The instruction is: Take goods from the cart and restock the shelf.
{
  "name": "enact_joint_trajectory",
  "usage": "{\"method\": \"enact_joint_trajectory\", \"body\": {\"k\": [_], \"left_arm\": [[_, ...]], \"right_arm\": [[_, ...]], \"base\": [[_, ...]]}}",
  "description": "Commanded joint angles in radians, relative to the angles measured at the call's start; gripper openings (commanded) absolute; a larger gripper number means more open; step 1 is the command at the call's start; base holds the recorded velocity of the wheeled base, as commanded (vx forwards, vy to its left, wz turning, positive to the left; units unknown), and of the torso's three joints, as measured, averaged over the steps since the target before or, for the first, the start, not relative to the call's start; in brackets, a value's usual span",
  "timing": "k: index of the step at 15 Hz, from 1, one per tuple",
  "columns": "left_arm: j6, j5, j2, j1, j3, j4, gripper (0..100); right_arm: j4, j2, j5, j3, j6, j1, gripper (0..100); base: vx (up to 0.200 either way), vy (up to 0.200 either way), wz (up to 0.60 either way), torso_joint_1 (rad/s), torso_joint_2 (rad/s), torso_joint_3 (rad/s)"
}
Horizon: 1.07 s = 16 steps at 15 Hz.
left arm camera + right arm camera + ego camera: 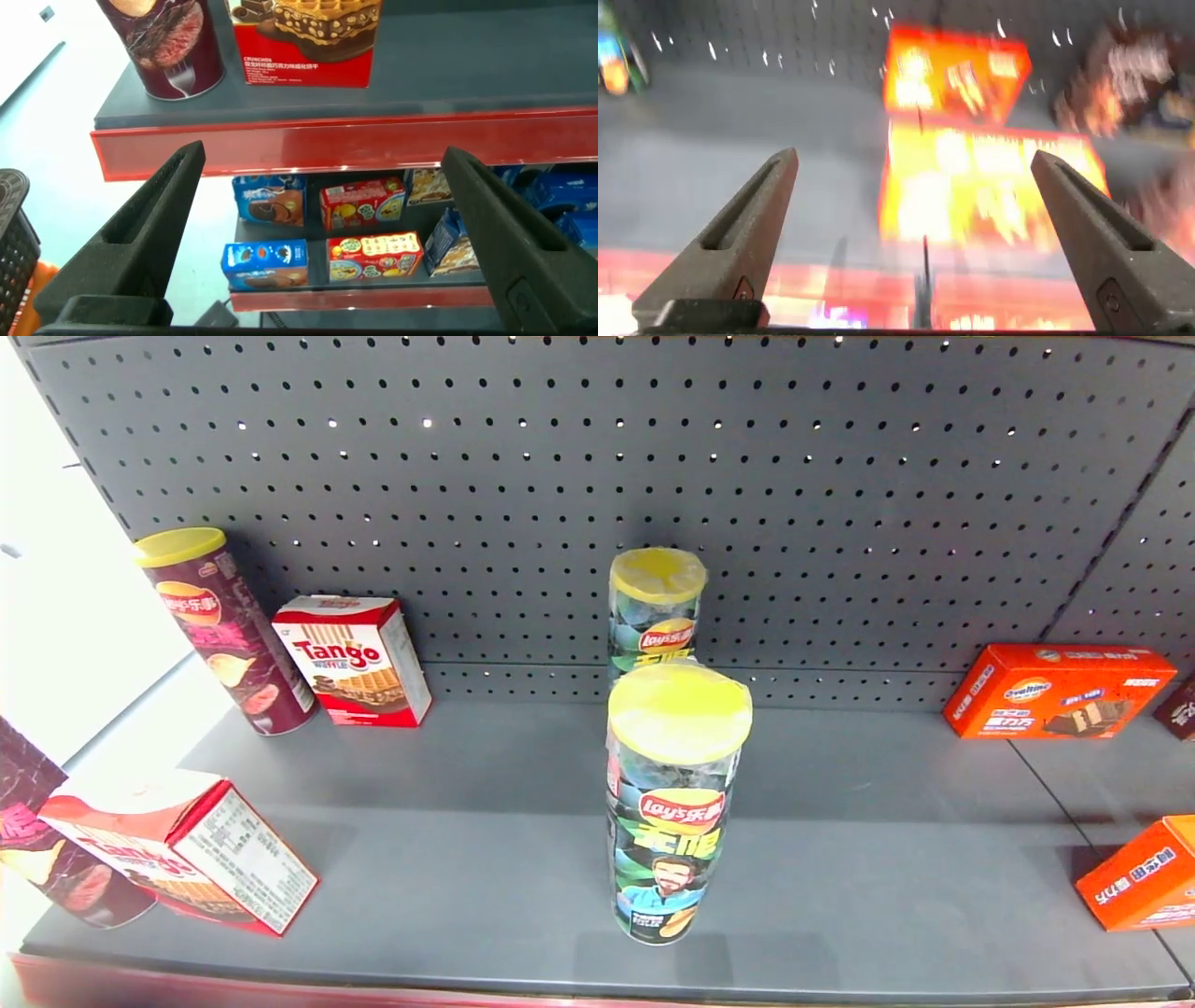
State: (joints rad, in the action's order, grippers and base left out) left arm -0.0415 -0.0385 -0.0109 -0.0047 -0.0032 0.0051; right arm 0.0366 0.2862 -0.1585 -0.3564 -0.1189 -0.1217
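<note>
Grey metal shelf [887, 859] with a pegboard back [840, 504] carries the goods. The left gripper [322, 154] is released, its fingers spread wide with nothing between them, and it faces the shelf's red front edge [374, 140]. Just beyond that edge, ahead of this gripper, a maroon chip can [168, 42] and a wafer box [304, 37] stand side by side. Past the edge on a lower shelf [374, 297] sit blue biscuit boxes [266, 201] and red boxes [363, 203]. The right gripper [915, 157] is also released and empty. Two orange boxes [980, 187] lie straight ahead of it, one behind the other, both blurred. Between the two grippers' sides of the shelf, a front chip can [674, 803] with a yellow lid stands upright mid-shelf. A rear chip can [653, 611] stands directly behind it, near the pegboard back.
</note>
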Motion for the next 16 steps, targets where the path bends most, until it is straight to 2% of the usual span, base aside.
{"method": "enact_joint_trajectory", "body": {"k": [1,3,4,5,9,11,13,16], "left_arm": [[0.000,-0.001,-0.001,0.000,0.002,-0.002,100],[0.000,-0.001,-0.001,0.000,0.002,-0.002,100],[0.000,-0.001,-0.001,0.000,0.002,-0.002,100],[0.003,0.000,-0.001,0.000,0.002,-0.002,100],[-0.001,-0.001,-0.001,0.000,0.002,-0.002,100],[-0.001,-0.003,-0.001,0.000,0.002,-0.002,100],[0.000,-0.003,-0.001,0.000,0.002,-0.002,100],[0.003,-0.001,-0.001,0.000,0.002,-0.002,100]], "right_arm": [[-0.021,-0.191,-0.009,0.152,0.059,0.019,100],[-0.158,-0.191,-0.007,0.336,0.059,0.019,100],[-0.178,-0.191,0.002,0.356,0.058,0.019,100],[-0.093,-0.191,0.022,0.356,0.058,0.019,100],[-0.106,-0.191,0.128,0.356,0.064,0.014,100],[-0.021,-0.190,0.183,0.350,0.067,0.016,100],[-0.038,-0.191,0.155,0.356,0.120,0.016,100],[-0.038,-0.190,0.152,0.356,0.124,0.019,100]], "base": [[0.000,0.000,0.00,0.000,0.00,0.000],[0.000,0.000,0.00,0.000,0.00,0.000],[0.000,0.000,0.00,0.000,0.00,0.000],[0.000,0.000,0.00,0.000,0.00,0.000],[0.000,0.000,0.00,0.000,0.00,0.000],[0.000,0.000,0.00,0.000,0.00,0.000],[0.000,0.000,0.00,0.000,0.00,0.000],[0.000,0.000,0.00,0.000,0.00,0.000]]}}
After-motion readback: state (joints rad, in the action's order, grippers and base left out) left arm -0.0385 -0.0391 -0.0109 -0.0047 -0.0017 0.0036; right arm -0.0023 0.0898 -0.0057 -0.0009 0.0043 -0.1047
